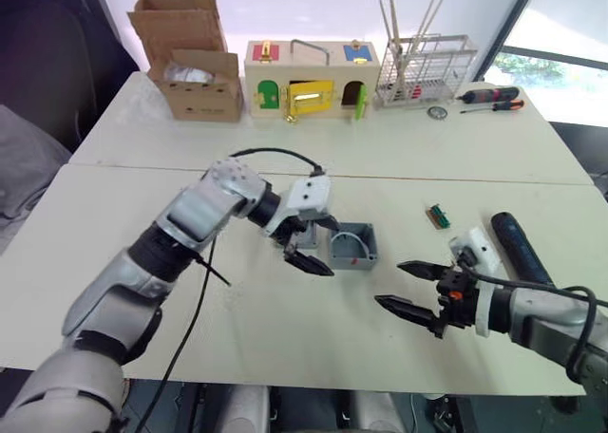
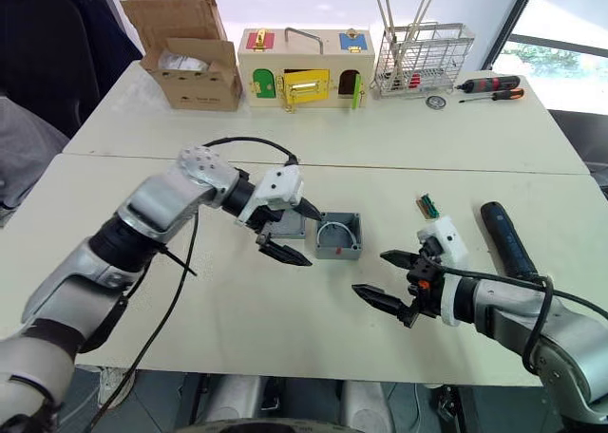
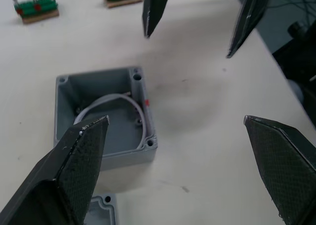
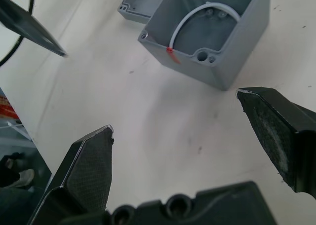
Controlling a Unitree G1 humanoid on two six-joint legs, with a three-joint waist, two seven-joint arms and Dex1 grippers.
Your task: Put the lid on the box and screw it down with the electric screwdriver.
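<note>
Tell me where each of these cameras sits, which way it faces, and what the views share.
Left eye view: head camera, looking forward and down over the table; both arms show, left tool open by the box, right tool open.
Right eye view: the other head eye, same scene; electric screwdriver lies beside the right arm.
Left wrist view: along the left tool's fingers, onto the box and a corner of the lid.
Right wrist view: along the right tool's fingers, toward the box.
Shared: all four show the open box.

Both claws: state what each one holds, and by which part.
Nothing is held. The left claw is open just left of the box, the lid lying below it; the right claw is open over bare table.
</note>
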